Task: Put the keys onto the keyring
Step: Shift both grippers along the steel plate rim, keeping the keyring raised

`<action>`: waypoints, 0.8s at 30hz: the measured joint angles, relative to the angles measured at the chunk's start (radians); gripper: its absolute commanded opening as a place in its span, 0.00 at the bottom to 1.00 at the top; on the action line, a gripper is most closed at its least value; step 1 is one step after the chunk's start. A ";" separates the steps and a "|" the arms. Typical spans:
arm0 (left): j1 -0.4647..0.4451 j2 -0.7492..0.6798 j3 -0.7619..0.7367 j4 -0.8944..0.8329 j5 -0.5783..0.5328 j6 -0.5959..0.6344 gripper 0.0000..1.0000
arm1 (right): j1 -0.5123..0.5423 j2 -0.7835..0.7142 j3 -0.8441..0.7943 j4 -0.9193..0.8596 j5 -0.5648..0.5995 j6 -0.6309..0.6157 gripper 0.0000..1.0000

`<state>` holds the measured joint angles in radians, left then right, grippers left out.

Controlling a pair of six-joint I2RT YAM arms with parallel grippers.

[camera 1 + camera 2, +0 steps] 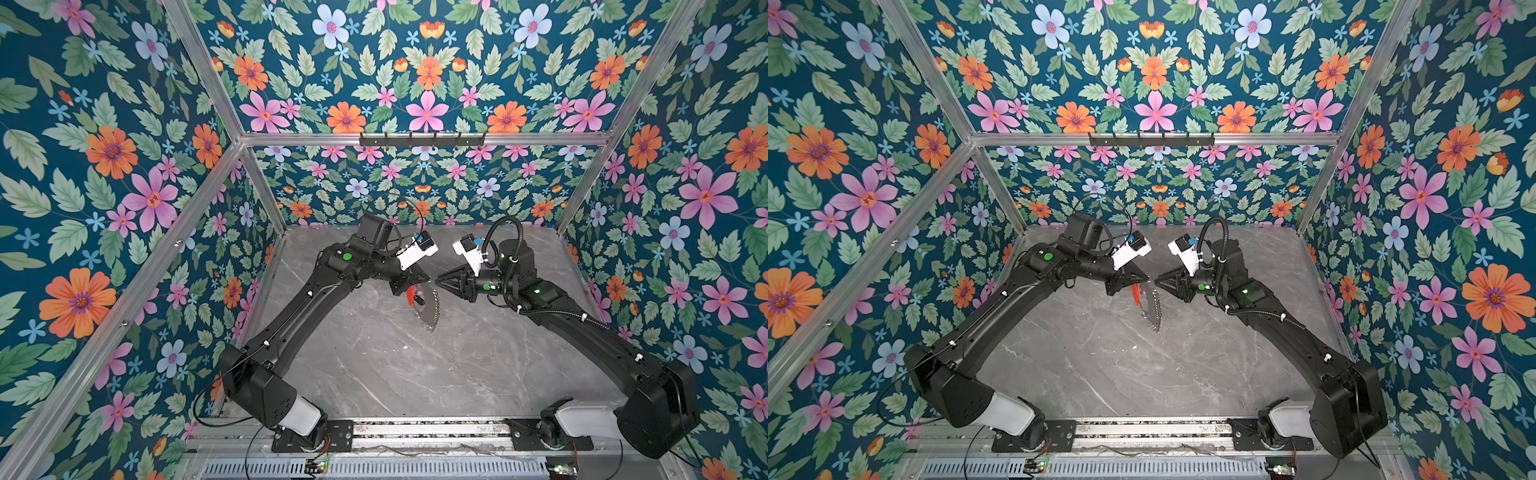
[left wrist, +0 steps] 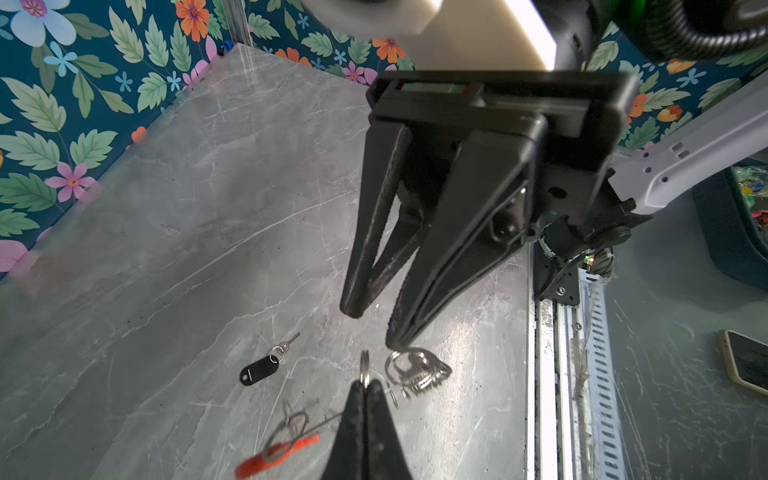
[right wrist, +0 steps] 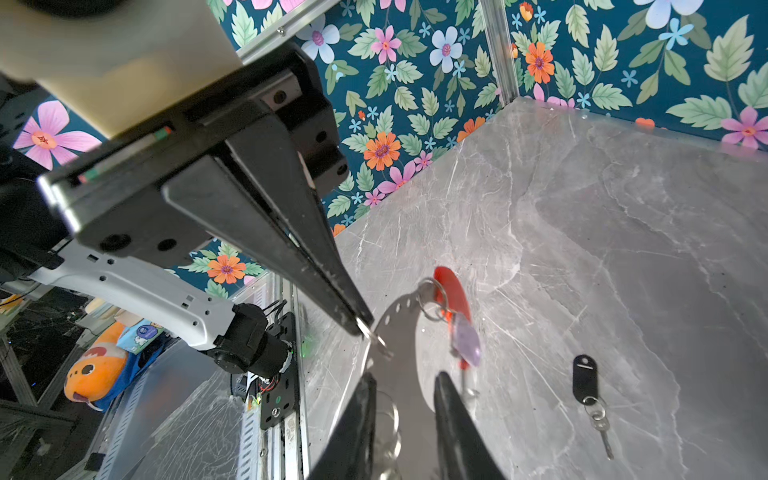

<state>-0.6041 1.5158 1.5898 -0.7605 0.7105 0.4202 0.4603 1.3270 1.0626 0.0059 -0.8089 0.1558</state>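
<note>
Room all round on grey marble tabletop [image 1: 395, 374]; your arms meet above it — left gripper [image 2: 365, 384] pinching thin red-sectioned metal keyring [image 3: 399, 316] with pale lilac plastic tag [image 3: 467, 343], right gripper [image 2: 374, 326] narrowly parted; black plastic tag [image 3: 584, 376] lies below.

Teal floral wallpaper [image 1: 428, 83] on aluminium framing [image 1: 291, 139] surrounds a grey marble tabletop [image 1: 415, 374].
</note>
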 measured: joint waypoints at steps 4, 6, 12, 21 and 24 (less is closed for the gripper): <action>-0.005 0.000 -0.002 0.002 0.005 0.000 0.00 | 0.006 0.010 0.006 0.013 -0.005 0.000 0.25; -0.006 0.002 -0.002 0.003 0.010 0.000 0.00 | 0.011 0.014 0.010 0.017 -0.008 0.000 0.24; -0.007 0.003 -0.002 0.003 0.013 -0.002 0.00 | 0.020 0.028 0.017 0.020 -0.023 -0.001 0.11; -0.006 0.004 -0.010 0.018 0.004 -0.008 0.05 | 0.024 0.024 -0.001 0.035 -0.026 0.000 0.00; -0.005 -0.014 -0.040 0.058 -0.005 -0.024 0.26 | 0.025 0.007 -0.044 0.106 -0.002 0.034 0.00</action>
<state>-0.6094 1.5013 1.5494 -0.7025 0.7052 0.3962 0.4854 1.3342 1.0187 0.1123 -0.8108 0.1898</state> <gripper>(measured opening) 0.123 0.052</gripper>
